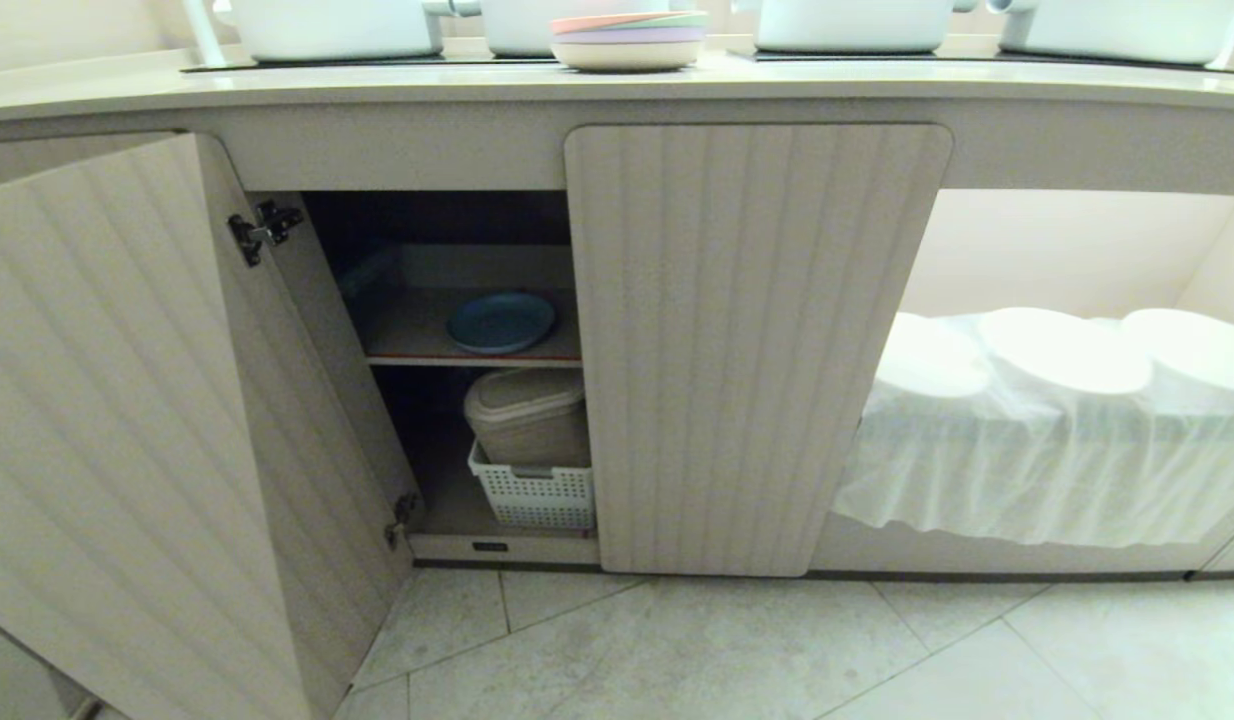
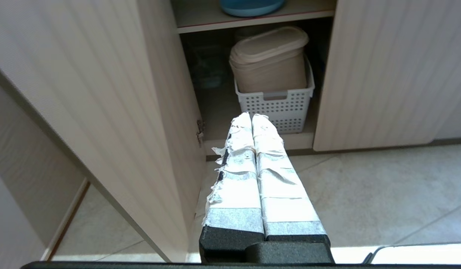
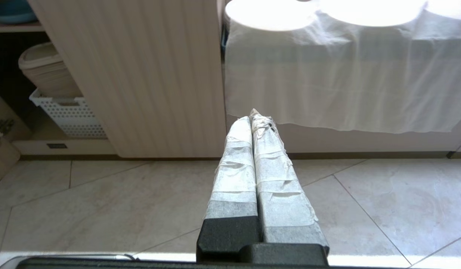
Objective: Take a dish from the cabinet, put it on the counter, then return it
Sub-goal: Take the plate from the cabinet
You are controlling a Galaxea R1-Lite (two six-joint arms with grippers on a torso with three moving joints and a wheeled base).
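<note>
The blue dish (image 1: pixel 501 322) lies flat on the inner shelf of the cabinet (image 1: pixel 757 340), whose left door (image 1: pixel 127 420) stands swung open while the right door is closed. The dish's edge (image 2: pixel 251 6) shows at the top of the left wrist view and a sliver of the dish (image 3: pixel 8 11) in the right wrist view. The counter (image 1: pixel 377 85) runs along above. My left gripper (image 2: pixel 251 116) is shut and empty, low before the open compartment. My right gripper (image 3: pixel 251 114) is shut and empty, low over the floor facing the closed door. Neither arm shows in the head view.
A stack of pastel plates (image 1: pixel 629 38) and white pots (image 1: pixel 337 28) stand on the counter. Below the shelf a white perforated basket (image 1: pixel 534 492) holds a beige lidded bin (image 1: pixel 527 412). To the right, a white cloth (image 1: pixel 1047 440) covers round things in an open bay. Tiled floor (image 1: pixel 737 650) lies in front.
</note>
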